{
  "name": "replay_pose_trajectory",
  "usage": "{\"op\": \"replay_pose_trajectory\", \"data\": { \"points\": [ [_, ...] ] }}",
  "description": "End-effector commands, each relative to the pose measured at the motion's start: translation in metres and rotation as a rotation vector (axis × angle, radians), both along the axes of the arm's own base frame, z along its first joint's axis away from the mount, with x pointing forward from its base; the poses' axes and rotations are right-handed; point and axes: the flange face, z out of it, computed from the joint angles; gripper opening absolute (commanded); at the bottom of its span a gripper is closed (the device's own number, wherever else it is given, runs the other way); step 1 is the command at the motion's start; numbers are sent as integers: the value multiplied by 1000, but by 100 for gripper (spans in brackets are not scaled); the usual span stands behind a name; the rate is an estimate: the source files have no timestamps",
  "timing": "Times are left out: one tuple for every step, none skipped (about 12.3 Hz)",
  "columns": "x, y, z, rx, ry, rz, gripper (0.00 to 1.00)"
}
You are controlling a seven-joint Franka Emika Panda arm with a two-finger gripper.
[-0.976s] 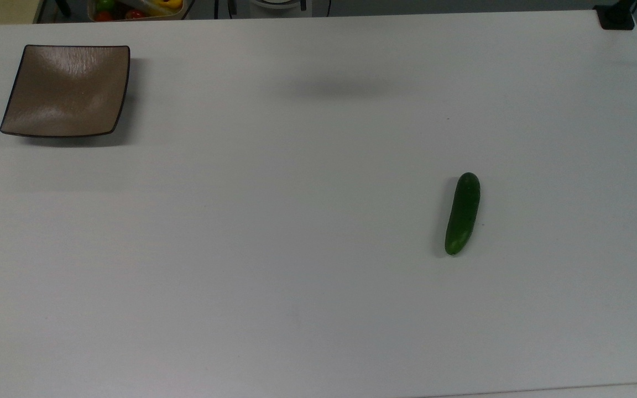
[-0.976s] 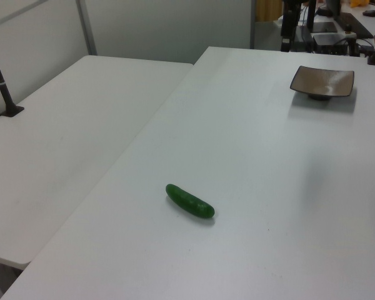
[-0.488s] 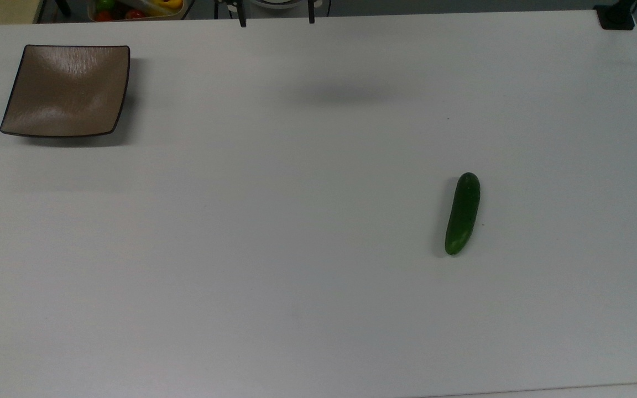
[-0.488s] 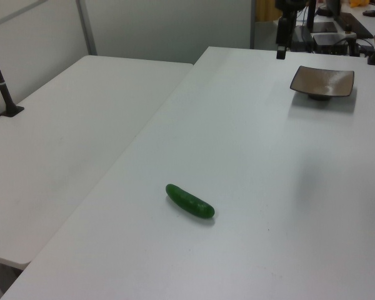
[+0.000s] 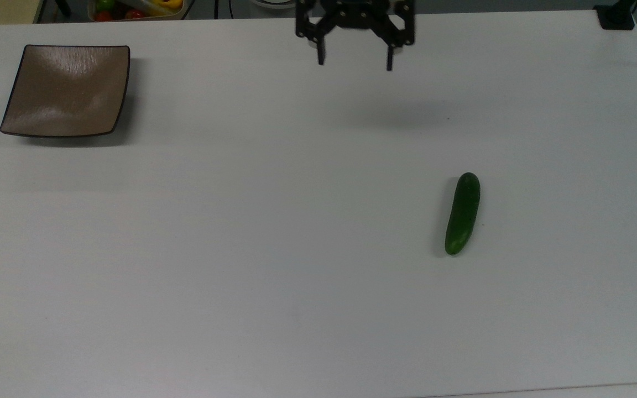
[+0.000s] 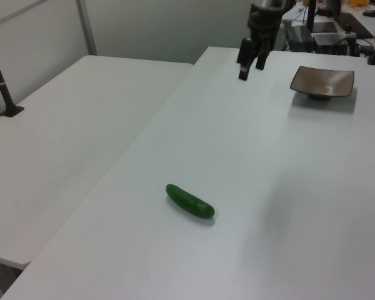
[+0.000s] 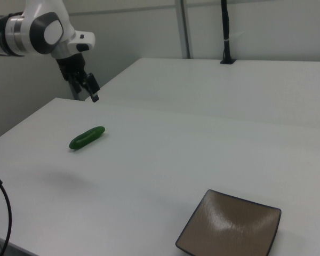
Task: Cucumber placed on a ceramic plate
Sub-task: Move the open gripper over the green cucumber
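A short dark green cucumber (image 5: 463,213) (image 6: 189,200) (image 7: 87,137) lies flat on the white table, right of centre in the top view. The square brown ceramic plate (image 5: 66,90) (image 6: 322,82) (image 7: 232,226) sits bare near the top view's upper left corner. My gripper (image 5: 354,62) (image 6: 250,69) (image 7: 90,96) hangs open in the air above the table's far edge, nothing between its fingers. It is well apart from both the cucumber and the plate, between them in the top view.
A second white table (image 6: 69,131) adjoins on the left view's left, with a black post (image 6: 1,81) mounted on it. A tub of coloured produce (image 5: 136,8) sits beyond the table edge near the plate. A black clamp (image 5: 616,16) marks the top view's upper right corner.
The gripper has come in from beyond the table's far edge, moving over the table and toward the top view's right. Cucumber and plate have not moved.
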Motion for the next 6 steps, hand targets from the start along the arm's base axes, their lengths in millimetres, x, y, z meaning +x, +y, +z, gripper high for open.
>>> {"op": "replay_pose_trajectory", "data": {
  "points": [
    [21, 53, -35, 12, -17, -30, 100],
    [29, 71, -52, 7, -3, -26, 100],
    [39, 89, -68, 10, 2, -41, 100],
    [46, 104, -82, 23, -12, -54, 100],
    [48, 125, -99, 21, -27, -45, 100],
    [53, 142, -115, 14, -38, -49, 100]
  ]
}}
